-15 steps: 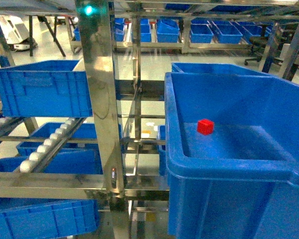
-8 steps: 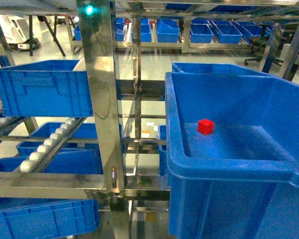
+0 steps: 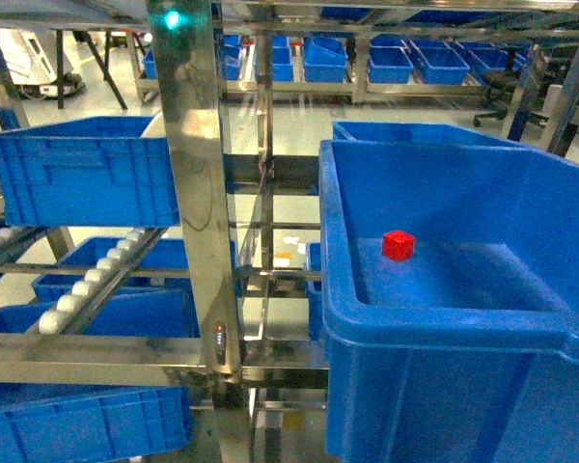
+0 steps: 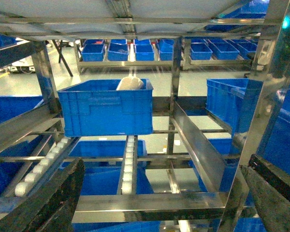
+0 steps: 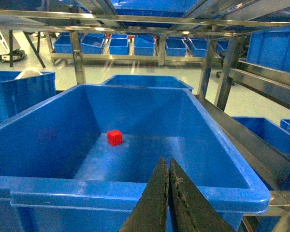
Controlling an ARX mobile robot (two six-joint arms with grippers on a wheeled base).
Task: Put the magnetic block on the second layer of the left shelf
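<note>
Magnetic block (image 3: 399, 245) in crate (image 3: 444, 323) (no labels)

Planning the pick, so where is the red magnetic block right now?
The magnetic block lies on the floor of the big blue crate on the head view's right, beyond the shut right gripper.

Red magnetic block (image 3: 399, 245) (blue crate (image 3: 444, 328))

Warehouse: steel racks (image 3: 198, 193), blue crates (image 3: 444, 289)
</note>
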